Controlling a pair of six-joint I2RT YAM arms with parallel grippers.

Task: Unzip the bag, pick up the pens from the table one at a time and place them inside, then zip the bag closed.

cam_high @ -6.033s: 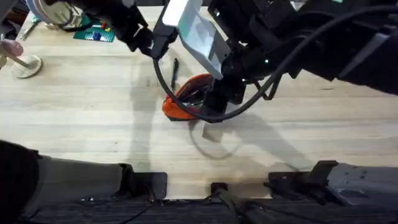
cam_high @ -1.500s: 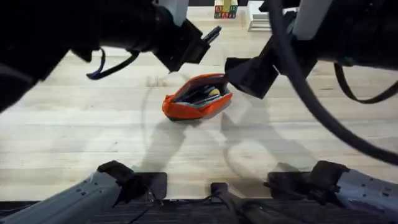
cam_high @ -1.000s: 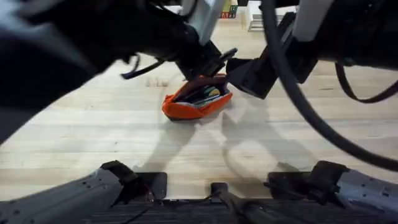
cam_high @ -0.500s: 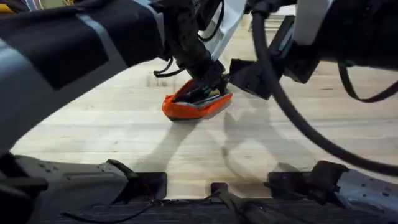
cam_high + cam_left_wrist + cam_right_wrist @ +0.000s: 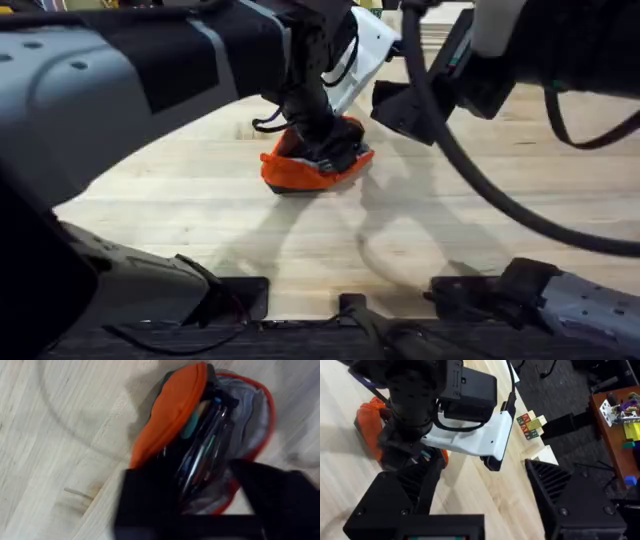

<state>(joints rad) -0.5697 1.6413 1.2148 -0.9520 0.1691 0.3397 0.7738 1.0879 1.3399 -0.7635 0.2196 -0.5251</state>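
Bag [image 5: 175, 415] lies open on the surface [image 5: 180, 230], pens [image 5: 200, 460] inside. Our left hand [image 5: 200, 505], fingers spread wide, hangs directly above its mouth; our right hand [image 5: 485, 505], also open, waits beside.

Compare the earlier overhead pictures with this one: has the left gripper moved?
Yes. The left gripper has come down from the table's far side onto the open orange bag, which lies where it did.

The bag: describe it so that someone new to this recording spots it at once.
On the table, look mid-table, beneath the left gripper. The bag is a small orange fabric pouch, unzipped, with pens inside; it is the one bright orange thing on the pale wood.
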